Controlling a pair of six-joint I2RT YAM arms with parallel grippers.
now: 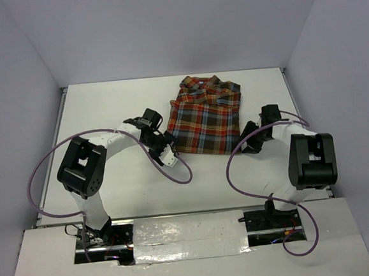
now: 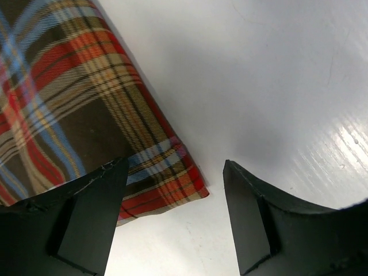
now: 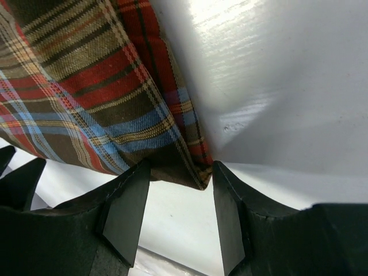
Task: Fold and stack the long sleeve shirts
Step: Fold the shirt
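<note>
Plaid shirt (image 1: 205,117) lies folded into a rough rectangle on the white worktop (image 1: 105,106), toward the back and right of centre, just beyond your two arms. Checks are red-orange, dark brown and light blue. The collar (image 1: 201,84) is at the far end and the near edge is straight.

Your left gripper (image 1: 168,153) sits at the shirt's near-left corner, jaws wide apart, nothing in them. In the left wrist view that corner lies flat on the worktop, in view between the fingers, its tip near the finger on the right of the view.

Your right gripper (image 1: 249,139) is at the near-right corner, jaws parted. The cloth corner (image 3: 192,172) pokes in between the fingertips with a gap showing. It looks unpinched, though contact is hard to judge from this angle.
</note>
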